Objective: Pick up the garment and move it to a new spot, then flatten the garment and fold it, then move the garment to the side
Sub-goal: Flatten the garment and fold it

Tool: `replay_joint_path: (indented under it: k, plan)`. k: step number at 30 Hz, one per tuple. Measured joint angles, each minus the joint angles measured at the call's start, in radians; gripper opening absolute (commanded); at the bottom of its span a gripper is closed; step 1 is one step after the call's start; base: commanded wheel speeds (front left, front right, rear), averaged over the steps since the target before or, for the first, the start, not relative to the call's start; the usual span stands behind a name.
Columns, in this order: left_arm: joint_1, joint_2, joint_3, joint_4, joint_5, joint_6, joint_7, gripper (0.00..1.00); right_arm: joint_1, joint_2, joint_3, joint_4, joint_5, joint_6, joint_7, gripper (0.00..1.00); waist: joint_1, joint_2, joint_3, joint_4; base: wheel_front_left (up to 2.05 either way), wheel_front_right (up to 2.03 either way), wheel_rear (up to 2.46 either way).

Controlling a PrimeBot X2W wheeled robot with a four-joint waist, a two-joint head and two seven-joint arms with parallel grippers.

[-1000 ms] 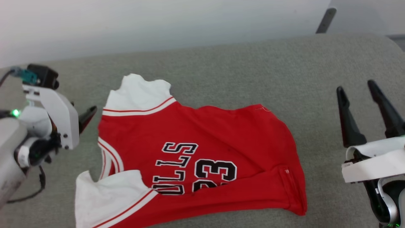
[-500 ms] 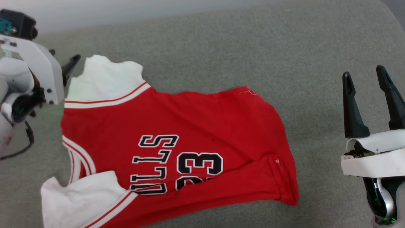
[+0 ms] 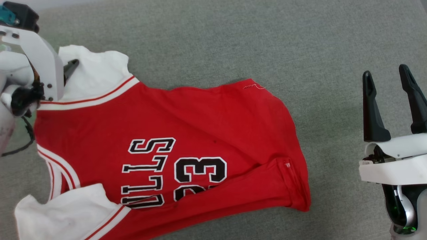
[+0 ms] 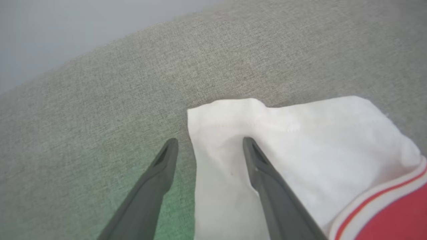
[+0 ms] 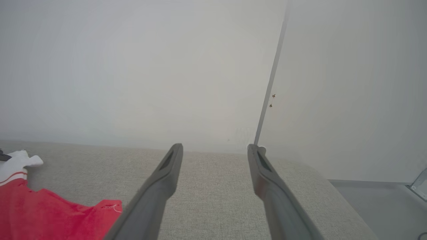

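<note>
Your left gripper [image 4: 209,142] is standing open and holding nothing. Its two dark fingers are straddling the edge of the far sleeve [image 4: 300,140]: one finger [image 4: 263,180] is lying over the white cloth, and the other is hanging over the bare grey fabric surface [image 4: 100,116]. You cannot tell whether either finger is touching the cloth. Your right gripper [image 3: 385,71] is also standing open and empty. It is sitting well apart from the garment, off its hem side, with both fingers pointing up the head view.

You are looking at one garment [image 3: 200,123]. It is lying spread on the grey fabric surface, printed side up, with black lettering and the number 23 [image 3: 200,170] showing. You are counting two white sleeves on it: the far sleeve under the left gripper and the near sleeve [image 3: 66,213] at the lower left, each bordered by a red-and-white striped band [image 3: 100,96].

Its long axis is running left to right across the head view. The neck opening and both sleeves are pointing toward the robot's left, and the hem is pointing toward its right. Along the near edge, a strip of red cloth [image 3: 287,186] is lying folded over onto the body by the hem corner.
</note>
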Motion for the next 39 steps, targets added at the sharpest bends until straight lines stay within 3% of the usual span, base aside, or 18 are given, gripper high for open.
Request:
replay_joint_path:
  k: [14, 15, 25, 31, 39]
  plan:
    - [-0.086, -0.065, -0.015, 0.142, -0.039, -0.005, 0.169, 1.00, -0.017, 0.016, -0.007, -0.004, -0.001, 0.000, 0.037, 1.00, 0.0000, -0.0001, 0.042, -0.014, 0.00, 0.00, 0.00]
    - [-0.089, -0.070, -0.016, 0.148, -0.039, -0.005, 0.180, 0.00, -0.019, 0.017, -0.007, -0.006, -0.001, 0.000, 0.043, 1.00, 0.0000, 0.0000, 0.043, -0.015, 0.00, 0.00, 0.00]
    - [-0.111, -0.090, -0.039, 0.167, -0.032, -0.008, 0.178, 0.00, -0.042, 0.030, 0.021, -0.018, 0.069, 0.000, 0.181, 1.00, 0.0000, 0.0000, 0.048, -0.006, 0.00, 0.00, 0.00]
    - [-0.114, -0.102, -0.046, 0.165, -0.033, -0.009, 0.167, 0.00, -0.131, 0.014, 0.070, 0.025, 0.113, 0.000, 0.387, 1.00, 0.0000, 0.0000, 0.041, 0.016, 0.00, 0.00, 0.00]
    - [-0.116, -0.117, -0.055, 0.161, -0.040, -0.009, 0.147, 0.00, -0.292, -0.006, 0.161, 0.202, 0.157, 0.000, 0.717, 1.00, 0.0000, 0.0000, 0.039, 0.049, 0.00, 0.00, 0.00]
